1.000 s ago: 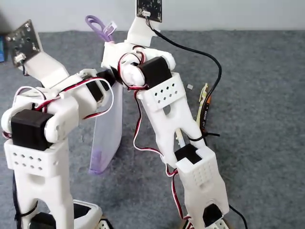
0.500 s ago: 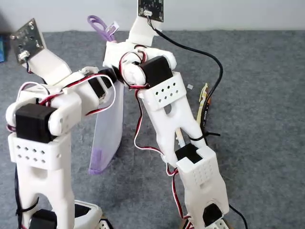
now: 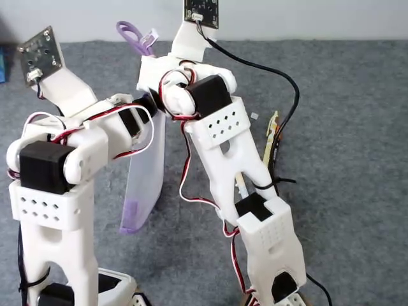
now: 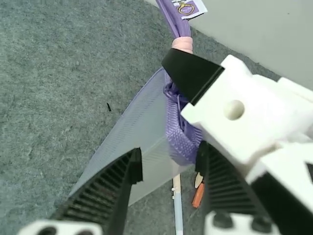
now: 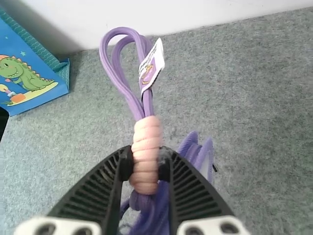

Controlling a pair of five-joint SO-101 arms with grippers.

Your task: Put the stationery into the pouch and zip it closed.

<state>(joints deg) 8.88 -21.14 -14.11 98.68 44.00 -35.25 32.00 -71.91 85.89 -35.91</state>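
The grey, carpet-like worktop (image 3: 344,95) runs back to a pale wall (image 3: 306,19) at twelve o'clock. A blue bag (image 5: 29,73) stands by the wall at ten o'clock. The left gripper (image 4: 168,156) is spread either side of the pouch's purple tab (image 4: 178,132). The lilac pouch (image 3: 143,182) hangs upright at centre, and the right gripper (image 5: 145,161) pinches the pink wrap (image 5: 145,137) on its strap. Pens (image 3: 273,143) lie toward three o'clock.

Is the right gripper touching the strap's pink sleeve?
Touching. Right wrist view: the right gripper pinches the pink sleeve from both sides.
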